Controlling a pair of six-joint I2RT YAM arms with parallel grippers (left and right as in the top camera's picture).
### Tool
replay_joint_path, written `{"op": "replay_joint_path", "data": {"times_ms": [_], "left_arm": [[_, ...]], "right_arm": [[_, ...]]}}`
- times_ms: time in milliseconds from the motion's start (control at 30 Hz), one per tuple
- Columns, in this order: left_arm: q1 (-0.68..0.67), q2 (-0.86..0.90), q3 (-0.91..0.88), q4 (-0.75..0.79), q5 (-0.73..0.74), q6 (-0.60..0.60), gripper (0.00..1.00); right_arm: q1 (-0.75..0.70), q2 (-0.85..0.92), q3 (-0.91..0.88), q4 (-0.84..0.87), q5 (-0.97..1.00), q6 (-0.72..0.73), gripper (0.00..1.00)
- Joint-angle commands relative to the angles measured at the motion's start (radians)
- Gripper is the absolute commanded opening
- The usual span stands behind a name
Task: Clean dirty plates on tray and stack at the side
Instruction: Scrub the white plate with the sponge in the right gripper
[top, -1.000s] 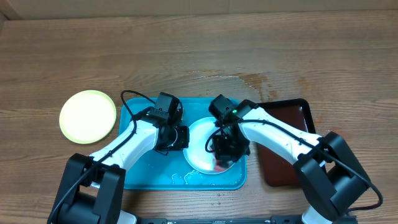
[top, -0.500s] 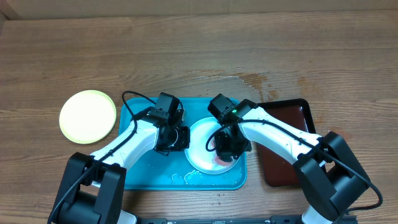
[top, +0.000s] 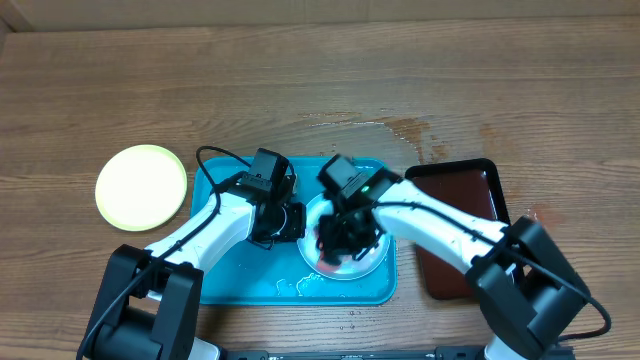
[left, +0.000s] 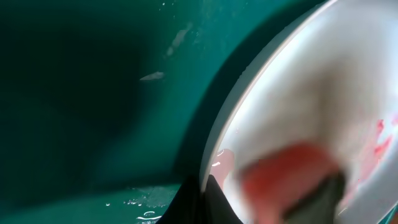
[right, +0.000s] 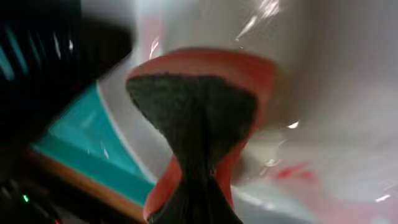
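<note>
A pale blue-white plate (top: 374, 256) with red smears (right: 292, 171) lies on the turquoise tray (top: 232, 276). My left gripper (top: 287, 222) is shut on the plate's left rim (left: 214, 149). My right gripper (top: 336, 240) is shut on a red sponge (right: 193, 93) with a dark scouring face, pressed on the left part of the plate (right: 329, 74). The sponge shows blurred in the left wrist view (left: 286, 180). One pale yellow-green plate (top: 141, 185) lies on the table left of the tray. A third plate is not in view.
A dark reddish-brown tray (top: 470, 225) with a black rim lies right of the turquoise tray, under my right arm. Water drops lie on the turquoise tray's floor (left: 143, 202) and a wet patch (top: 400, 128) marks the table behind it.
My right gripper has slid the sponge leftward across the plate, from its lower right part to its left part. My left gripper has kept its hold on the rim.
</note>
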Motion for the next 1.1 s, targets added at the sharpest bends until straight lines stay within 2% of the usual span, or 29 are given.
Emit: {"op": "replay_joint_path", "data": {"times_ms": [0,100,233,333,533,633,833,1067], "left_arm": [[-0.002,0.014,0.01,0.005,0.037,-0.014,0.04],[-0.002,0.014,0.01,0.005,0.037,-0.014,0.04],[-0.002,0.014,0.01,0.005,0.04,-0.014,0.04],[-0.002,0.014,0.01,0.005,0.041,-0.014,0.04],[-0.002,0.014,0.01,0.005,0.048,-0.014,0.04],[-0.002,0.014,0.01,0.005,0.048,-0.014,0.04],[-0.002,0.014,0.01,0.006,0.063,-0.003,0.04],[-0.002,0.014,0.01,0.005,0.063,-0.003,0.04]], "right_arm": [[0.032,0.007,0.017,-0.053,-0.034,-0.019,0.04],[0.006,0.007,0.018,-0.085,-0.019,-0.024,0.04],[-0.066,0.007,0.018,-0.127,0.132,-0.034,0.04],[-0.126,0.007,0.018,-0.101,0.167,-0.086,0.04],[-0.166,0.007,0.018,-0.024,0.299,-0.072,0.04],[-0.163,0.007,0.018,0.027,0.307,-0.1,0.04],[-0.076,0.007,0.018,0.095,0.283,-0.39,0.04],[0.034,0.007,0.018,0.066,0.328,-0.481,0.04]]}}
